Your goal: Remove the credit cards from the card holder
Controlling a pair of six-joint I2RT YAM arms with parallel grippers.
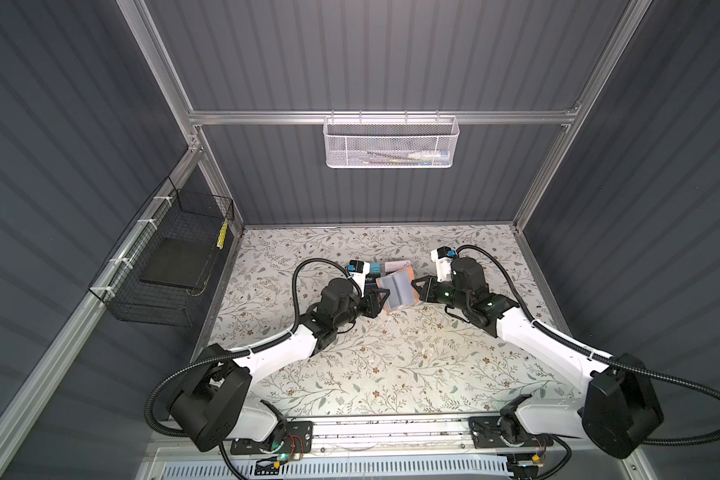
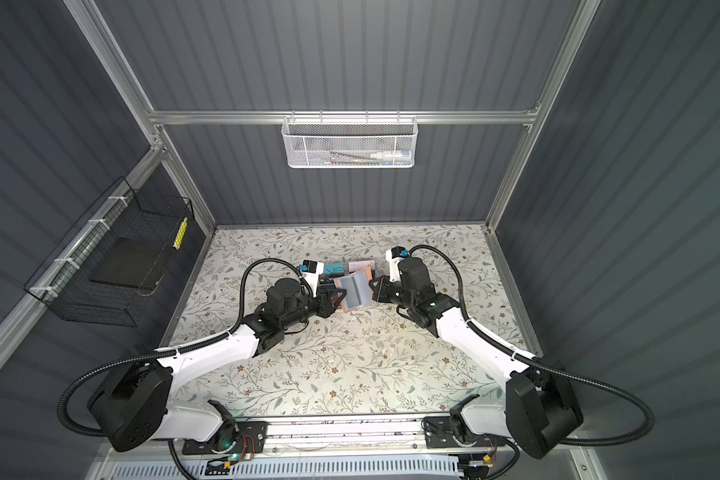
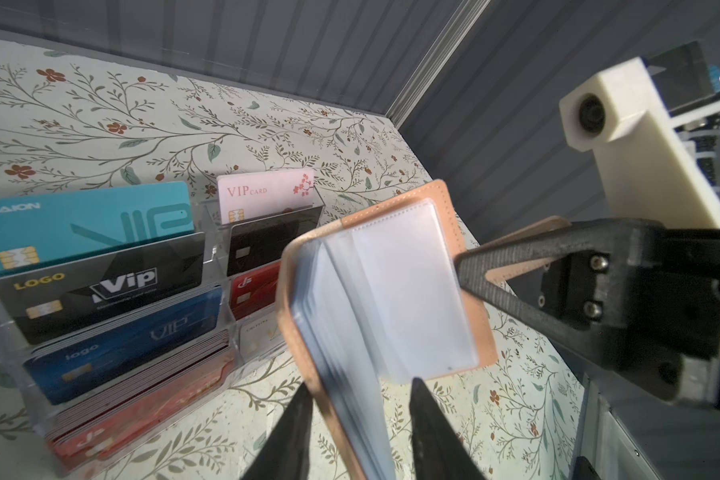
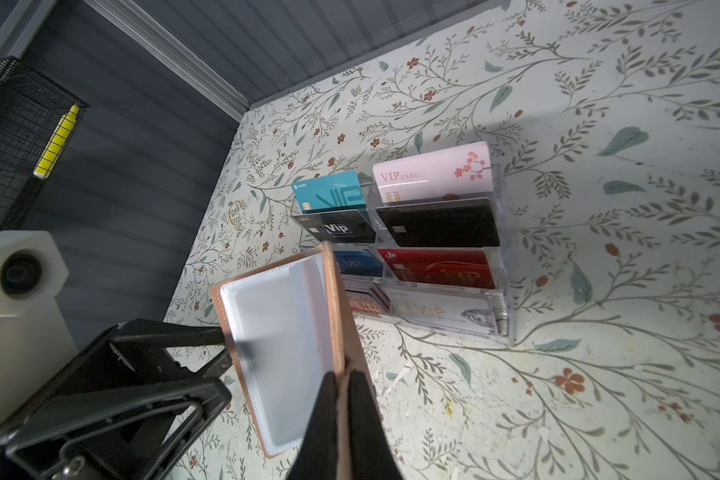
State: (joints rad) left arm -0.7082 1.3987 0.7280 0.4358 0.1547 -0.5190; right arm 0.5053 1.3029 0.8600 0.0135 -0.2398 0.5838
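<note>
The tan card holder (image 1: 398, 291) (image 2: 354, 291) hangs open above the table between both grippers, its grey-blue pocket pages (image 3: 391, 291) fanned out. My right gripper (image 4: 344, 376) (image 1: 414, 286) is shut on one tan cover. My left gripper (image 3: 360, 388) (image 1: 378, 301) straddles the other cover and the page stack: one finger touches the cover, while a gap remains at the other. The facing pocket (image 4: 275, 353) looks blank, and no card shows in it. Credit cards stand in the clear rack behind, among them a teal one (image 3: 84, 224), a pink one (image 3: 267, 195) and a red one (image 4: 441, 268).
The clear tiered rack (image 4: 504, 324) stands on the floral table just behind the card holder. A black wire basket (image 1: 163, 266) hangs on the left wall and a white mesh basket (image 1: 389, 141) on the back rail. Grey walls close in the table's sides.
</note>
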